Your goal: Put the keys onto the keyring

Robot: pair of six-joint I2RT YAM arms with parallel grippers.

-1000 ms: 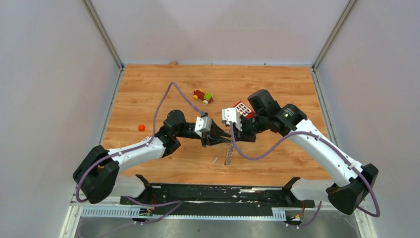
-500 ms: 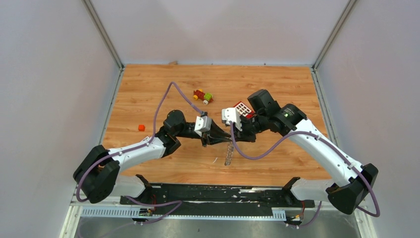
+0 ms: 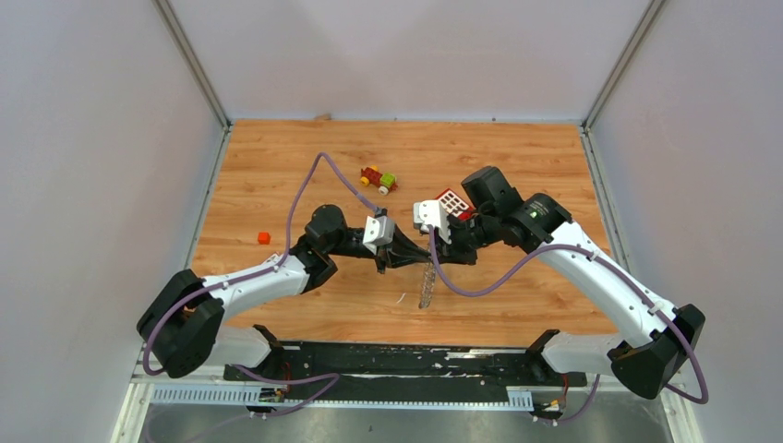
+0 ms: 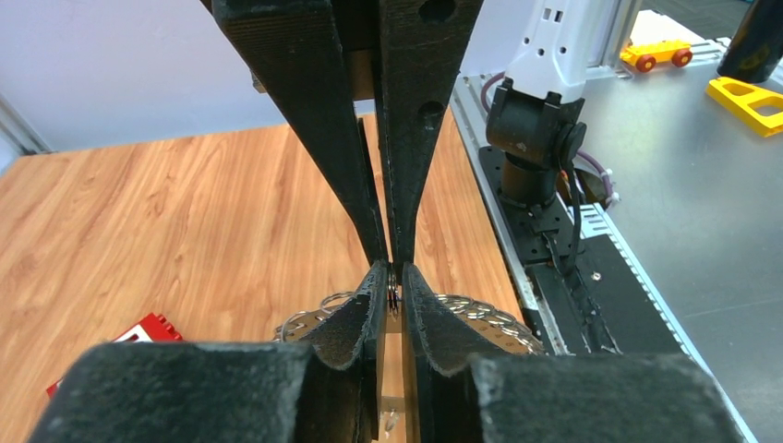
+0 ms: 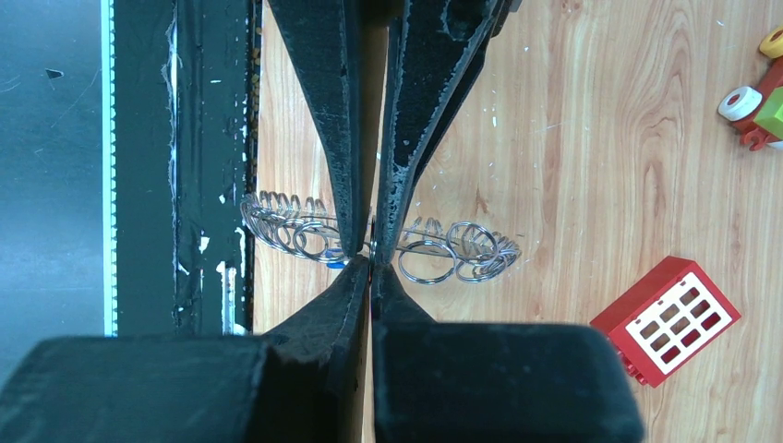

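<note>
Jaws of the right gripper (image 5: 371,263) are clenched on the keyring (image 5: 462,251), held above the worktop (image 3: 277,166). The left gripper (image 4: 393,277) jaws flank its rim narrowly; I cannot tell whether they grip.

Left tool (image 4: 392,291) and right tool (image 5: 371,269) meet tip-to-tip, pinched.

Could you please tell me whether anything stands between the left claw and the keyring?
Nothing visible does. The tips of the left claw flank the edge of the keyring, which the right claw pinches from the opposite side. The red block lies off to the side, out of the way.
</note>
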